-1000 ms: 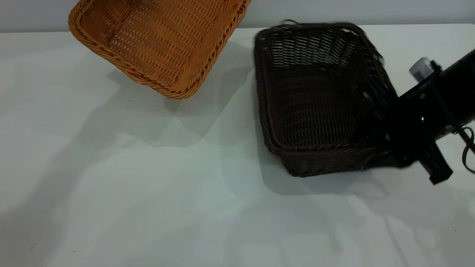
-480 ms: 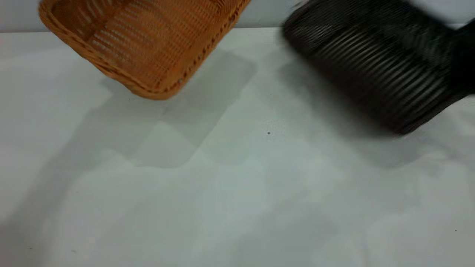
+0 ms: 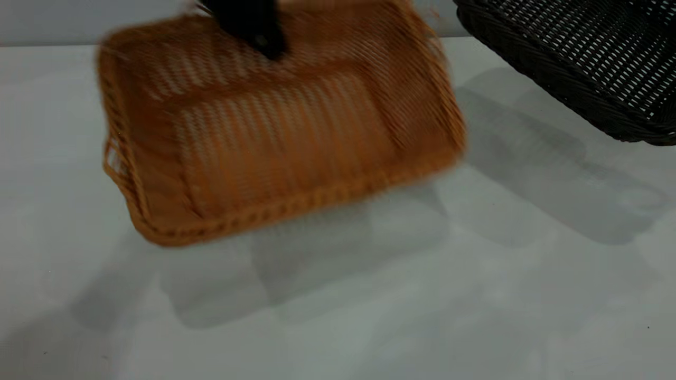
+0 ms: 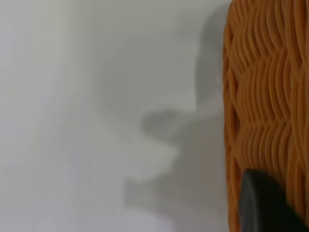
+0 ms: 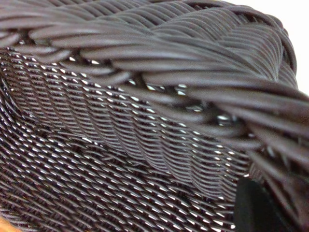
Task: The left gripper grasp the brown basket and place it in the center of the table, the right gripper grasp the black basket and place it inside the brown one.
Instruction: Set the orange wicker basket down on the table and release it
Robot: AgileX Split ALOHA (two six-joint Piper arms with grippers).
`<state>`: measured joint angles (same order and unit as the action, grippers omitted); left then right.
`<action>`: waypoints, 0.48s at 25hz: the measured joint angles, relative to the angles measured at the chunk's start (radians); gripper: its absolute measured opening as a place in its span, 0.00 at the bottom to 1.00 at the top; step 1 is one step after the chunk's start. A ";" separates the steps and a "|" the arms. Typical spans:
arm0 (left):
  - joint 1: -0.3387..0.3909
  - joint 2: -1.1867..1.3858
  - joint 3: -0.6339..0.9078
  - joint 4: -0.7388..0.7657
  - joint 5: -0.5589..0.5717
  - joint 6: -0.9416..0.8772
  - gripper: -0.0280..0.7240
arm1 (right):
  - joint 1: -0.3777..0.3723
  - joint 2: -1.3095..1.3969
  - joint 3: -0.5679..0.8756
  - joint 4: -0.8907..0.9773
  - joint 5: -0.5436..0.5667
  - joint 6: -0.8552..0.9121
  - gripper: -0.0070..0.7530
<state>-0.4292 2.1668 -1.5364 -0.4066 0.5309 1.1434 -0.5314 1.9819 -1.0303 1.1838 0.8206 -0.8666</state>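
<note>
Brown basket [image 3: 280, 142] over white table [image 3: 369, 316]

Open table [image 3: 369, 316] (baskets [image 3: 274, 142] behind)

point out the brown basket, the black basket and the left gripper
brown basket [image 3: 274, 142], exterior view, woven floor inside
black basket [image 3: 575, 47], exterior view, woven side wall
left gripper [image 3: 248, 24], exterior view, dark body at the basket's far rim

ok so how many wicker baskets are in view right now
2. The rectangular orange-tan woven wicker basket sits left of centre over the white-grey tabletop; the rectangular dark brown-black woven wicker basket is lifted at far right.
</note>
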 joint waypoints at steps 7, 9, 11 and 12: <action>-0.039 0.116 0.000 -0.288 0.000 0.520 0.14 | 0.000 0.000 -0.003 -0.007 0.035 0.001 0.11; -0.043 0.130 0.000 -0.338 -0.010 0.584 0.14 | 0.000 0.000 -0.003 -0.007 0.045 0.001 0.11; -0.045 0.134 0.000 -0.359 -0.027 0.613 0.15 | 0.000 0.000 -0.003 -0.009 0.055 0.001 0.11; -0.046 0.134 0.000 -0.363 -0.035 0.620 0.15 | 0.000 0.000 -0.003 -0.009 0.064 0.001 0.11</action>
<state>-0.4751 2.3003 -1.5364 -0.7696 0.4963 1.7631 -0.5314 1.9819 -1.0335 1.1752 0.8845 -0.8656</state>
